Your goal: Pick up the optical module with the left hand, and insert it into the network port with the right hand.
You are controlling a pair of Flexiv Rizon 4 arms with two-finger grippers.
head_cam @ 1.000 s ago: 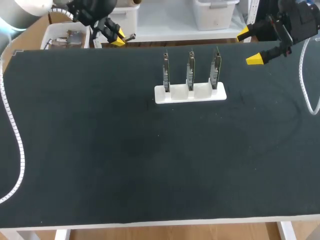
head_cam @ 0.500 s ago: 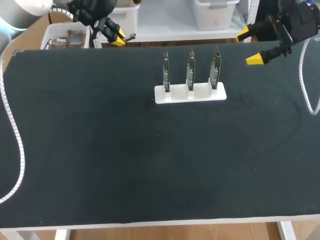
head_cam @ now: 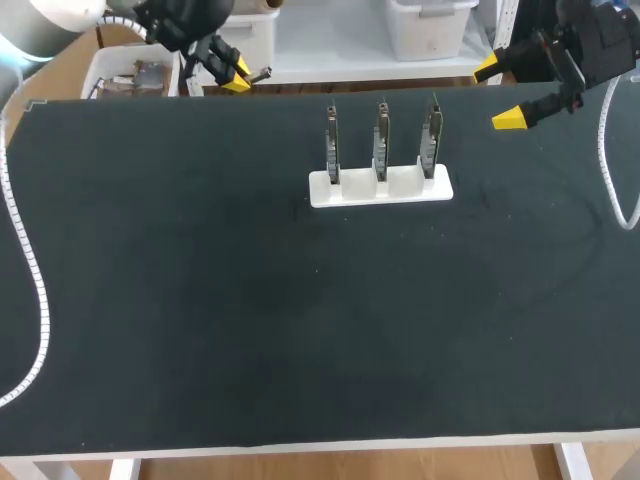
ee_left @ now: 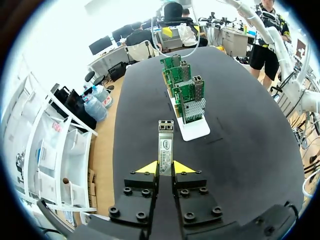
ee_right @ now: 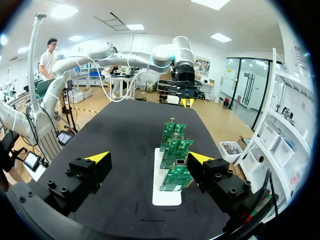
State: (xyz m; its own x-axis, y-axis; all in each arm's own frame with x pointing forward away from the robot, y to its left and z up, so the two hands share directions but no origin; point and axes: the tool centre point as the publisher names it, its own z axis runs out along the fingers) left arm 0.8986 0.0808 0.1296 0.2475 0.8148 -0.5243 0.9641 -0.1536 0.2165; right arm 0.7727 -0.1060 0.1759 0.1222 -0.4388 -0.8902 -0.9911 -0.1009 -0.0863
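My left gripper (head_cam: 232, 74) hangs over the table's far left edge, shut on a slim silver optical module (ee_left: 164, 145) that sticks out ahead of its yellow fingertips (ee_left: 148, 168). In the head view the module (head_cam: 261, 73) points right. A white stand (head_cam: 381, 187) near the table's middle back holds three upright green network cards (head_cam: 381, 138) with metal ports. From the left wrist the cards (ee_left: 191, 97) lie ahead of the module. My right gripper (head_cam: 505, 93) is open, raised at the far right; in its own view the cards (ee_right: 175, 155) stand ahead between its spread fingers (ee_right: 148, 160).
The black table mat (head_cam: 300, 330) spreads wide in front of the stand. White cable conduits (head_cam: 28, 270) trail along the left side and the right edge (head_cam: 612, 170). A white bin (head_cam: 125, 72) of parts sits behind the table's left corner.
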